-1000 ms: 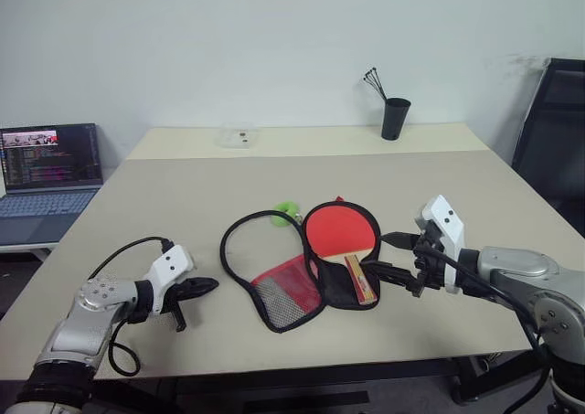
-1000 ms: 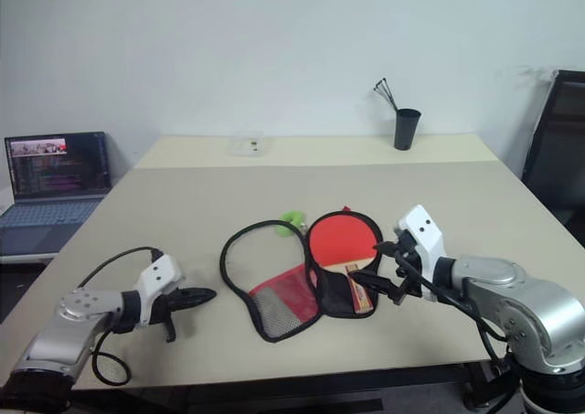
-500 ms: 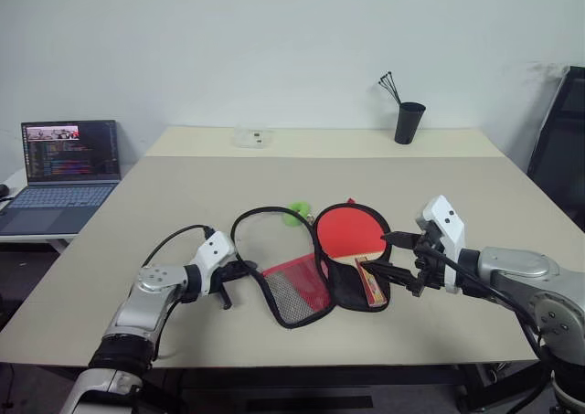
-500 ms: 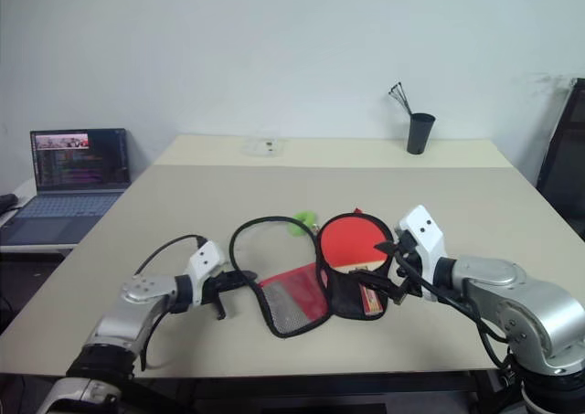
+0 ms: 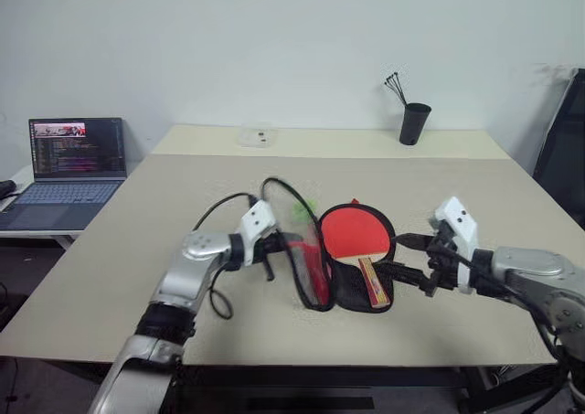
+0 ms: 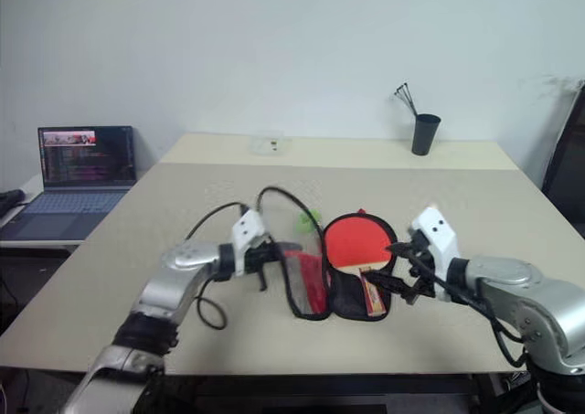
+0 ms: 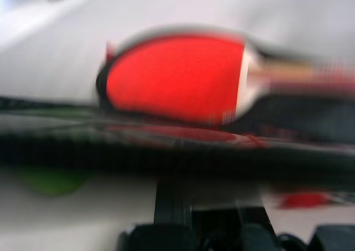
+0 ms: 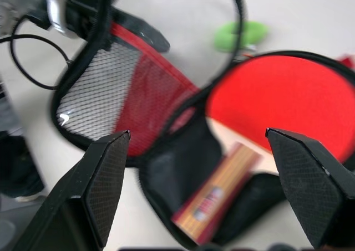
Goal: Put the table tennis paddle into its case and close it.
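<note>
— Paddle [image 5: 356, 236] where?

— Near me, lying in the case [image 5: 343, 291]'s lower half. My left gripper [image 5: 285, 243], pinched shut on the soft, floppy lid, stands it upright; right gripper [image 5: 402, 257] gapes empty by the stiff handle.

— Beyond?

— Green pull tag [image 5: 303, 210].

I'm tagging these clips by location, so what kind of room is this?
Probably an office or lab workspace. A large beige table stands against a plain white wall, an open laptop with code on its screen sits on a side desk, and a black cup holds thin black sticks at the far edge.
</note>
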